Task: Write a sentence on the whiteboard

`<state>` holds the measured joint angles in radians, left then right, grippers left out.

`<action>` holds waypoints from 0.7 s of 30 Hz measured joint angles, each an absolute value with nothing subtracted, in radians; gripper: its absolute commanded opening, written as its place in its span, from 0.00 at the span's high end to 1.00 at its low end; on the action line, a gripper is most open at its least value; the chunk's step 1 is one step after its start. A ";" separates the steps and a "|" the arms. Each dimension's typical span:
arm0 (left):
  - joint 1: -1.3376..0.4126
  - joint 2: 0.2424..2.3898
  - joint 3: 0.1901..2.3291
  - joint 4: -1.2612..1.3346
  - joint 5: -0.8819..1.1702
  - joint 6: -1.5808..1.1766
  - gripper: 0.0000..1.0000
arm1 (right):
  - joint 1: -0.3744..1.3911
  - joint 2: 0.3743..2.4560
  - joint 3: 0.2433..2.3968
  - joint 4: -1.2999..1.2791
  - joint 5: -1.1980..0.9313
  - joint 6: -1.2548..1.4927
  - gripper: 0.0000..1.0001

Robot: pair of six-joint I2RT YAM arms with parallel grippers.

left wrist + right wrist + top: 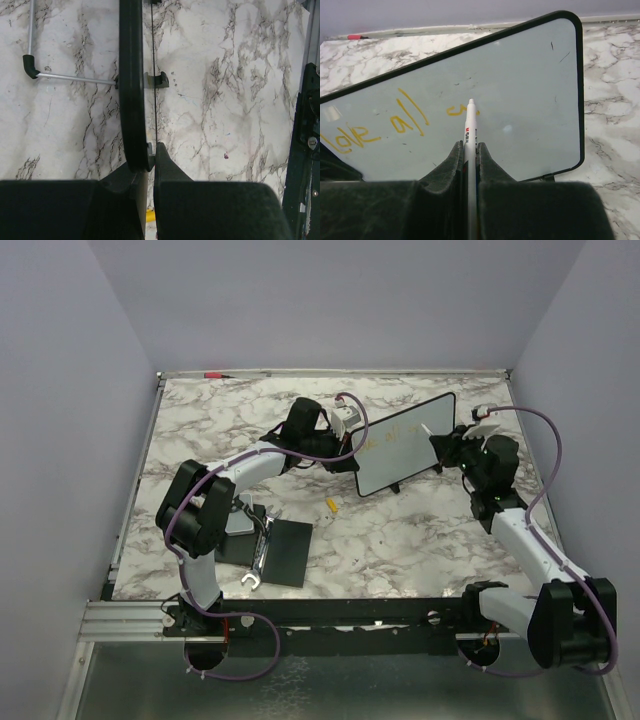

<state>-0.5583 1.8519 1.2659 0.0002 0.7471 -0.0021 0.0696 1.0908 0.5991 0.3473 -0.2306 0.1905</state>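
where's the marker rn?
Right wrist view: the marker is clamped in the right gripper, its tip at the whiteboard face, just right of the yellow lettering. In the top view, that is right of centre.

the whiteboard [405, 445] stands tilted across the far middle of the tabletop [420, 540] and blocks the way there. the left tool [350, 438] clamps its left edge, and the right tool [445, 445] presses a gripped marker [470, 130] on its face, so both sides are taken. the left arm [250, 465] bars the left half. in front of the board the marble is open, with only a small yellow piece [331, 505]. near left, a black pad [287, 550] and a wrench [257, 560] are in the way. walls [70, 390] close three sides.
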 measured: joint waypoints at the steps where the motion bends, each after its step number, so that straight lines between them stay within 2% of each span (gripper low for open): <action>1: -0.558 1.852 1.266 0.000 0.747 -0.002 1.00 | 0.070 1.098 0.599 0.347 -0.231 0.191 0.99; 21: -0.558 1.852 1.266 0.000 0.748 -0.002 1.00 | 0.070 1.151 0.603 0.382 -0.257 0.191 0.99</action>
<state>-0.5583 1.8523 1.2659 -0.0002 0.7475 -0.0017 0.0696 1.1515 0.6033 0.3817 -0.2569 0.1909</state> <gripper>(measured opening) 0.068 0.091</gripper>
